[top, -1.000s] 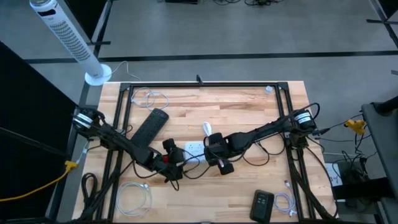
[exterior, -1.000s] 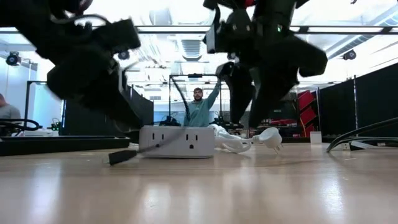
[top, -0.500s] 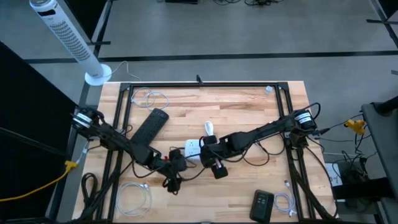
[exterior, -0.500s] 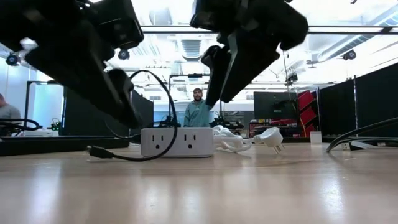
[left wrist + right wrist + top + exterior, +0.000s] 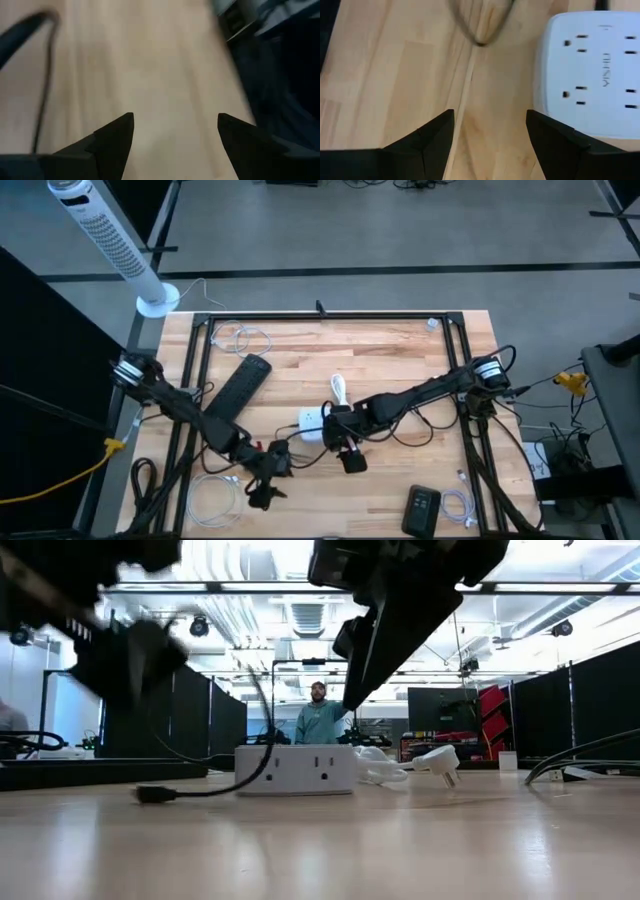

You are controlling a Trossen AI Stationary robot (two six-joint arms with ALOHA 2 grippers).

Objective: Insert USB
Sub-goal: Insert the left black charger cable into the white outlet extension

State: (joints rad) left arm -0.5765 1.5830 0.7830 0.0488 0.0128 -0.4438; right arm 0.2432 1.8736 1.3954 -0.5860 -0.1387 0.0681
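A black remote point(image 5: 240, 387) lies beside a coiled white cable point(image 5: 240, 338); possibly another remote point(image 5: 422, 510) sits near the front edge.

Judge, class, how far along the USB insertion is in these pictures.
Done: nothing visibly; the black cable trails from the white power strip, its loose end lying on the table. In hand: nothing; the left gripper and right gripper are both open and empty, the right beside the strip. Left: grasp the plug and insert it.

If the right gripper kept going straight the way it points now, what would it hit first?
Probably bare table. The right gripper is open with only wood between its fingers; the white power strip sits just off to one side, so a finger might graze its edge. Depth is unclear.
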